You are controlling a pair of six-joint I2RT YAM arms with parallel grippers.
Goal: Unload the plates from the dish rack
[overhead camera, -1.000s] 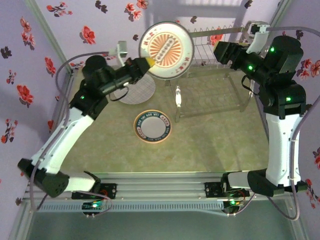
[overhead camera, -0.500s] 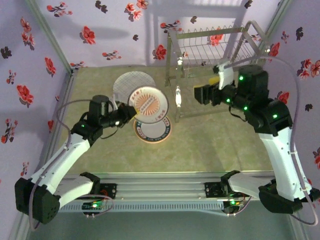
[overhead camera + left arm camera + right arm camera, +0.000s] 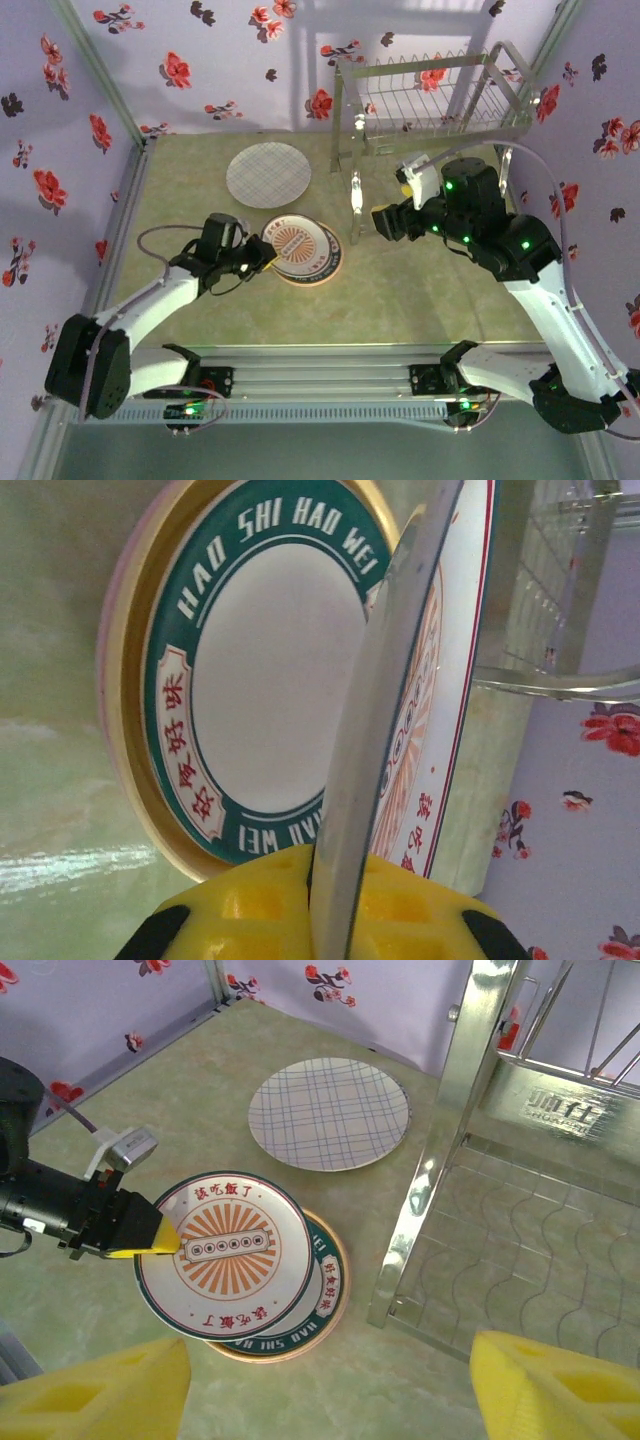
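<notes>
Checking rack (image 3: pixel 430 90): looked unloaded. Sunburst plate (image 3: pixel 292 243) had dropped from rack height to left-front of rack, just above green-rimmed plate (image 3: pixel 322 268). Left gripper (image 3: pixel 262 252) still pinched its rim. Right gripper (image 3: pixel 385 222), just before rack, gaped empty. Release seemed next.

Light diffuse, fairly bright, from above. Dish rack (image 3: pixel 430 95) throws barred shadow up back wall (image 3: pixel 400 30); left wall (image 3: pixel 40 200) dimmer. Glare strip on chrome rack leg in right wrist view; right fingers (image 3: pixel 560 1390) there soft, unfocused. Left wrist view: orange-sunburst plate (image 3: pixel 380 730) edge blurred, sheen on table (image 3: pixel 60 860). Overhead view bowed at corners.
</notes>
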